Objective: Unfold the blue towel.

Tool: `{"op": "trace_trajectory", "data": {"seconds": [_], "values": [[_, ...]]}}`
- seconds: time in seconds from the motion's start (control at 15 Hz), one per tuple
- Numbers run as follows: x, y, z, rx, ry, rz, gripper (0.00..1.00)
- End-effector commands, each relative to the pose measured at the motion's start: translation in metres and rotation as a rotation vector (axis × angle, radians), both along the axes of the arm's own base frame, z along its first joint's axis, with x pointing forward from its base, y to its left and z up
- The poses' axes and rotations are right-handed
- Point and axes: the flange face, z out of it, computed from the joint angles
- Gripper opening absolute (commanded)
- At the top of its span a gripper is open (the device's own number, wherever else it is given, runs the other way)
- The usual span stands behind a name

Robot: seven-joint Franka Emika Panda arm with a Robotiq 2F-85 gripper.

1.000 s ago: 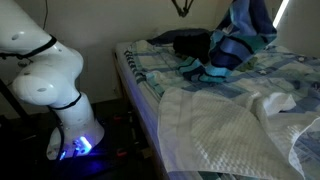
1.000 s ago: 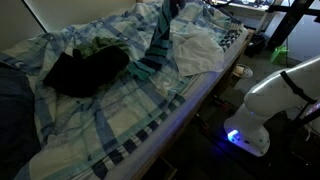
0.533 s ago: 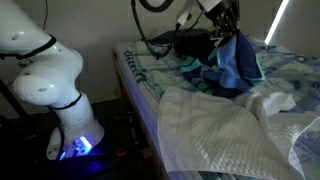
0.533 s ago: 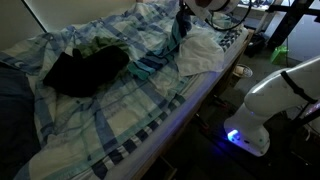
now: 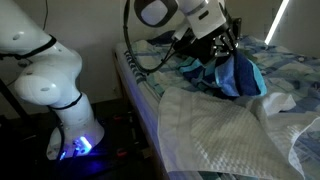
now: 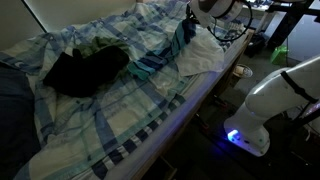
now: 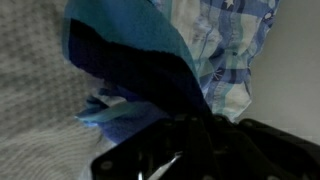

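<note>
The gripper (image 5: 222, 48) has come down fast, pinching the blue towel (image 5: 240, 76) by its top; the cloth now bunches on the surface (image 5: 150, 75) beside the white blanket (image 5: 220, 130), not yet spread.

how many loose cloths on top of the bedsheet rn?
4: blue wavy-striped towel held by the gripper; white waffle-textured blanket beside it; black garment apart from both; green cloth next to the black garment. More may be hidden in folds.
</note>
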Motion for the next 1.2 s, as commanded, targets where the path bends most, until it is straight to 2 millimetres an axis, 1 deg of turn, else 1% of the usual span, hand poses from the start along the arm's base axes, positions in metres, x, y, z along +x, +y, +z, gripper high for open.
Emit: {"op": "trace_trajectory", "data": {"seconds": [0.0,0.13,0.2,0.47,0.6,0.73,0.8,0.93,1.07,1.13], "values": [[0.004,-0.007,-0.015,0.043,-0.009,-0.038,0.31],[0.005,-0.013,-0.022,0.053,0.0,-0.052,0.35],[0.005,-0.017,-0.025,0.057,0.002,-0.06,0.41],[0.003,-0.031,-0.031,0.051,0.005,-0.089,0.71],[0.003,-0.03,-0.029,0.041,-0.001,-0.084,0.86],[0.004,-0.019,-0.02,0.021,-0.015,-0.052,0.99],[0.006,-0.013,-0.015,0.008,-0.021,-0.032,1.0],[0.01,0.003,0.003,-0.037,-0.033,0.025,1.0],[0.014,0.019,0.026,-0.092,-0.05,0.09,1.0],[0.015,0.027,0.041,-0.127,-0.06,0.117,1.0]]}}
